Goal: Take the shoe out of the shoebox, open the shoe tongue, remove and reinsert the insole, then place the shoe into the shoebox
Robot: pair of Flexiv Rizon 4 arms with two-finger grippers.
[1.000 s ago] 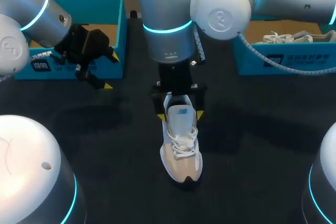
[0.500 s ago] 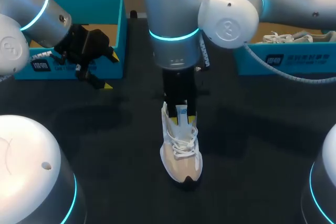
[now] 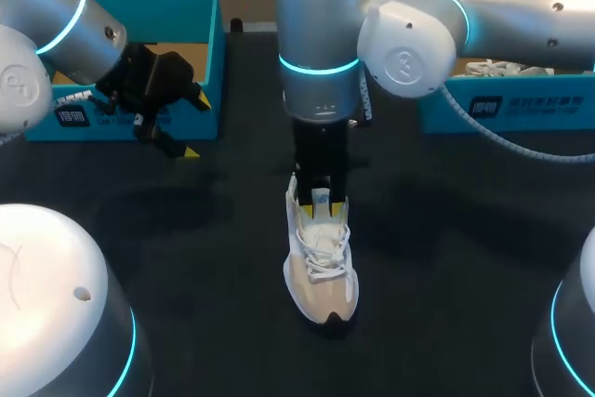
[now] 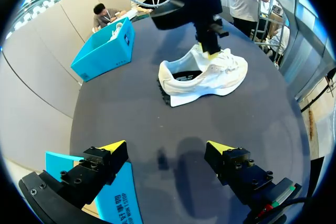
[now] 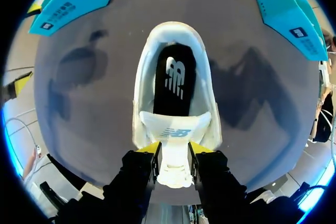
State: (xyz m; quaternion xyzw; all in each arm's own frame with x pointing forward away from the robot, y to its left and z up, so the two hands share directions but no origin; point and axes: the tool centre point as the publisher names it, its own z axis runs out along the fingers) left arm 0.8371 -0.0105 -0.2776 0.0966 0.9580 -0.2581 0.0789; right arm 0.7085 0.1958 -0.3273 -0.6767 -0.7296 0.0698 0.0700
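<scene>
Right gripper (image 5: 174, 148) pinches the logo-printed tongue (image 5: 174, 129) of the shoe (image 3: 321, 271); its black insole (image 5: 175, 95) carries a white logo; left gripper (image 4: 165, 147), well apart, gapes.

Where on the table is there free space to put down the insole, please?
Bare table lies left of the shoe, in front of the left box; another patch lies right of the shoe, before the right box. Crowded above the laces, where the right jaws hold the tongue.
</scene>
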